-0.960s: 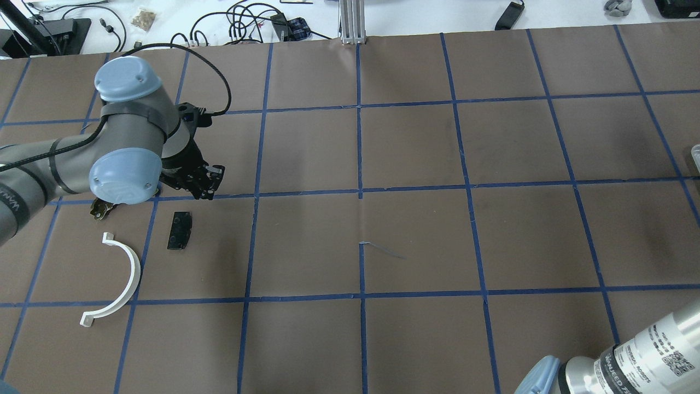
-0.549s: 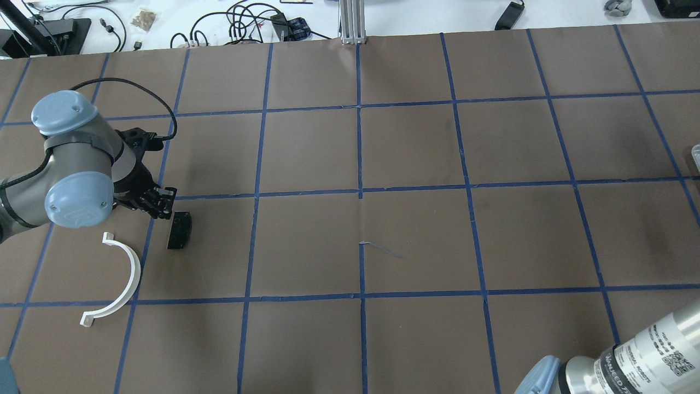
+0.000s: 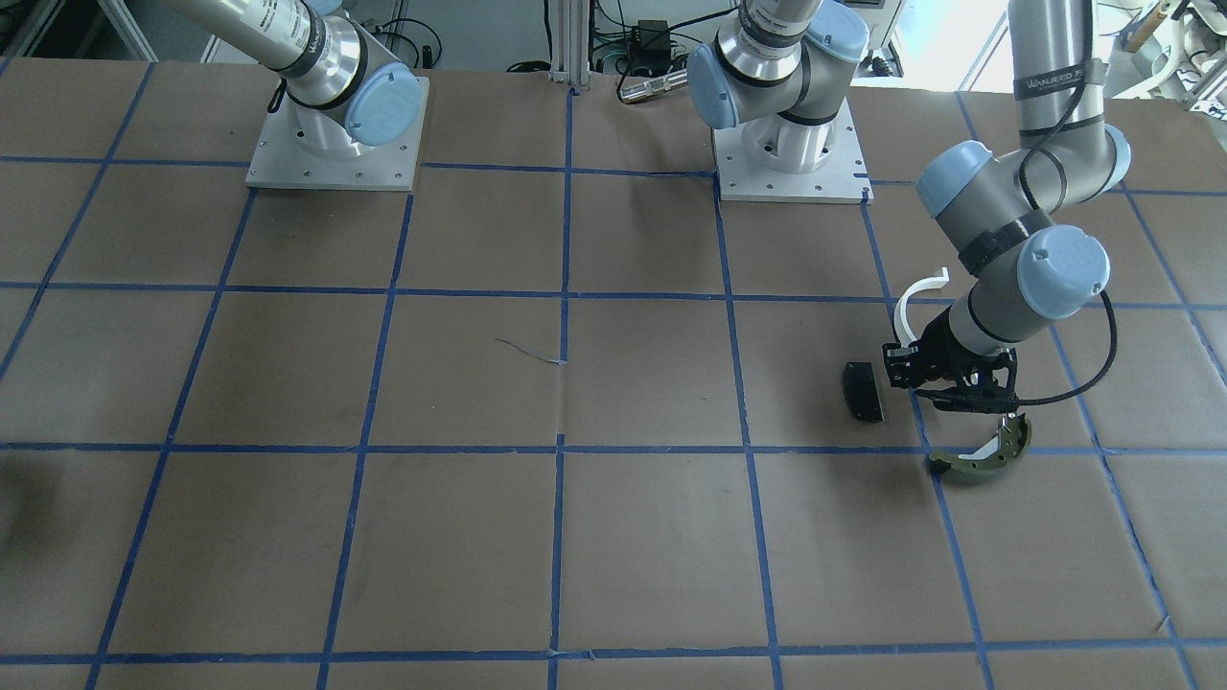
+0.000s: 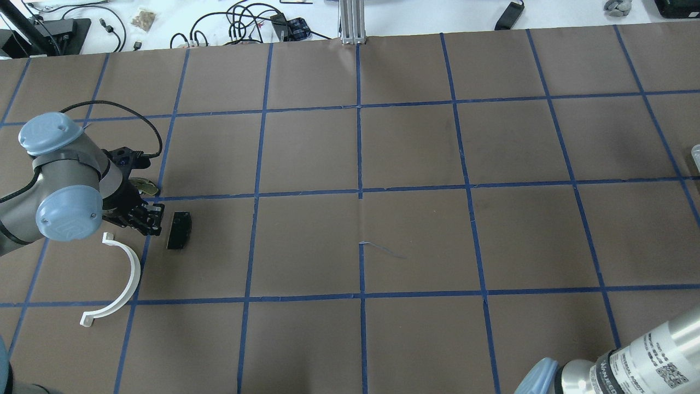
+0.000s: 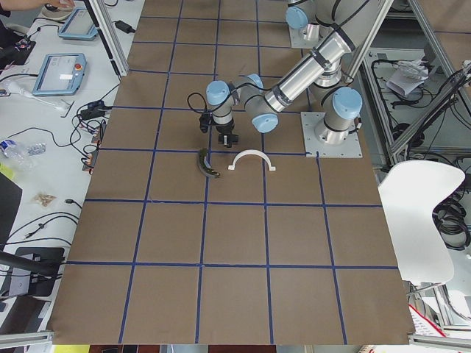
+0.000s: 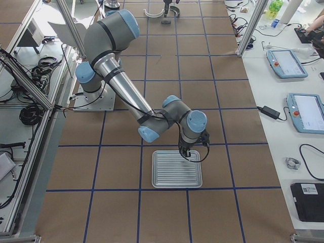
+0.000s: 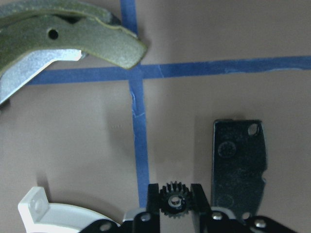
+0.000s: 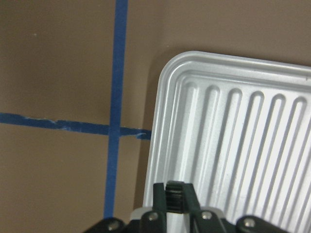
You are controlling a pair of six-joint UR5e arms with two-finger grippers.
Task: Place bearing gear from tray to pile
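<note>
Your left gripper (image 7: 173,198) pinches one bearing gear (image 7: 173,203), its bore facing the wrist camera. It sits between one white arc (image 7: 53,216) and one black pad (image 7: 239,165), with one olive shoe (image 7: 73,39) beyond. Your right gripper (image 8: 175,193) pinches a second gear (image 8: 174,198), edge-on, over the single tray (image 8: 233,145).

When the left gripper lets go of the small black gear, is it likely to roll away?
Probably not: the left gripper holds the black gear flat face toward the table, so it should land flat. Its teeth should hinder rolling. It looks rigid and light.
</note>
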